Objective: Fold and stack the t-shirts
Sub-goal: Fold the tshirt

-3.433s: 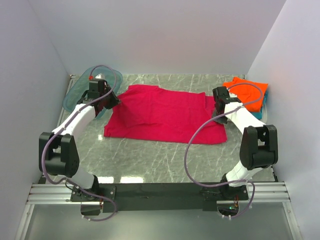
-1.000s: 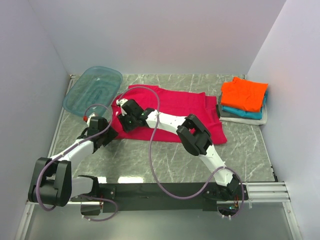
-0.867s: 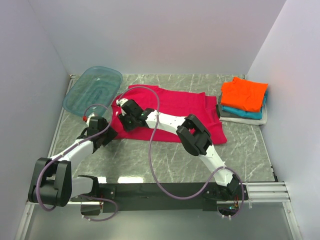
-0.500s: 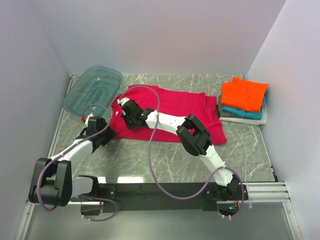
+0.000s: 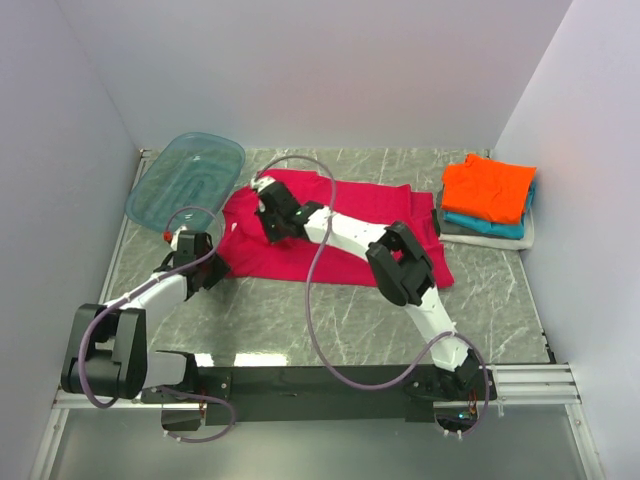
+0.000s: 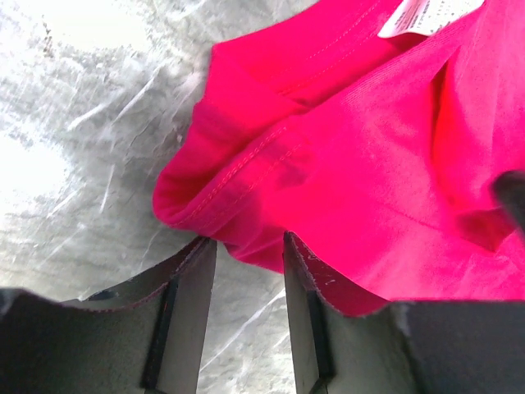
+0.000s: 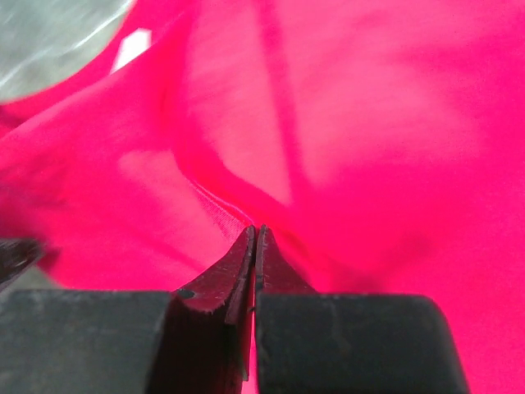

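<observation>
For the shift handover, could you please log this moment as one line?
right gripper: shut on crimson shirt | left gripper: open at its near-left hem | folded stack: far right

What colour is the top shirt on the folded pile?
The top shirt is bright orange; see the top external view.

The left white-and-black robot arm (image 5: 150,292) lies low, its elbow folded back near its base and its forearm stretched forward. Its black two-finger gripper (image 6: 246,250) points downward, jaws standing partly apart. The right white-and-black robot arm (image 5: 345,233) reaches far across to the left. Its black two-finger gripper (image 7: 254,234) is pressed closed, pinching a fold of the crimson-magenta cotton t-shirt (image 7: 369,123).
</observation>
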